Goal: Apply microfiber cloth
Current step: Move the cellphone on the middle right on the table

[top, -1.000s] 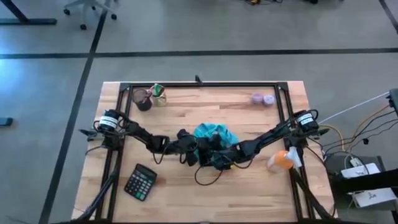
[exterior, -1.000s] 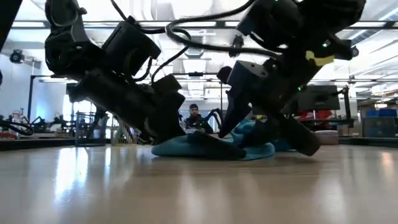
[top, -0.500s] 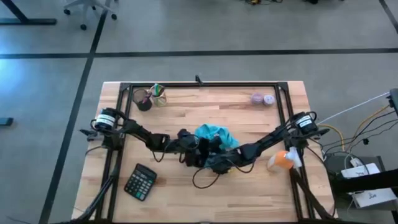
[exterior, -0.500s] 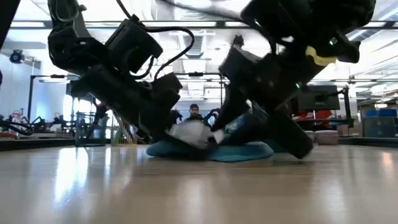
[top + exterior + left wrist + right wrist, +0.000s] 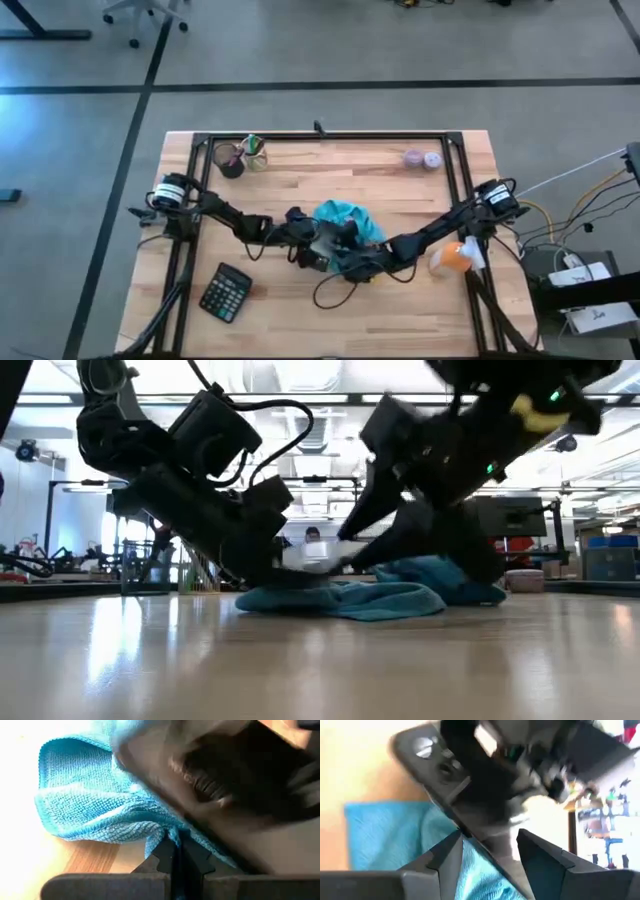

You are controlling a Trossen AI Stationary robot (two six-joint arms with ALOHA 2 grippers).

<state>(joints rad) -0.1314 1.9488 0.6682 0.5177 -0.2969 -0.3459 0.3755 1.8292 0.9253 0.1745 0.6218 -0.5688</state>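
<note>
The turquoise microfiber cloth point(image 5: 345, 213) lies crumpled on the wooden table's middle point(image 5: 385, 598). My left gripper point(image 5: 316, 244) reaches in from the left, low at the cloth's near-left edge, and is shut on it point(image 5: 172, 845). My right gripper point(image 5: 347, 258) comes from the right and is shut on a flat dark phone point(image 5: 320, 556). The phone is tilted just above the cloth, between the two grippers. It fills much of the left wrist view as a blurred slab point(image 5: 225, 835). My left gripper pinches a fold at the cloth's edge point(image 5: 169, 831) between its two fingertips, coming in low and slanting from the table's left. The rest of the cloth point(image 5: 90, 800) lies slack on the table. My right gripper has the phone point(image 5: 492, 842) between its two fingers point(image 5: 447, 855), which sit on its opposite sides. It comes slanting down from the table's right. The phone is tilted, its free end point(image 5: 305, 560) raised over the cloth; whether it touches the cloth I cannot tell.
A black calculator point(image 5: 225, 292) lies near the front left. An orange bottle with a white top point(image 5: 452, 258) lies at the right by the frame rail. Cups with pens point(image 5: 240, 155) stand far left and small purple things point(image 5: 422, 159) far right. A black cable loops point(image 5: 335, 290) near the grippers.
My right gripper has moved a little toward the table's near edge and tipped. The phone, which lay low on the cloth half a second ago, is now raised and tilted above it. The cloth's right part has spread out and shows more. My left gripper has stayed put.
</note>
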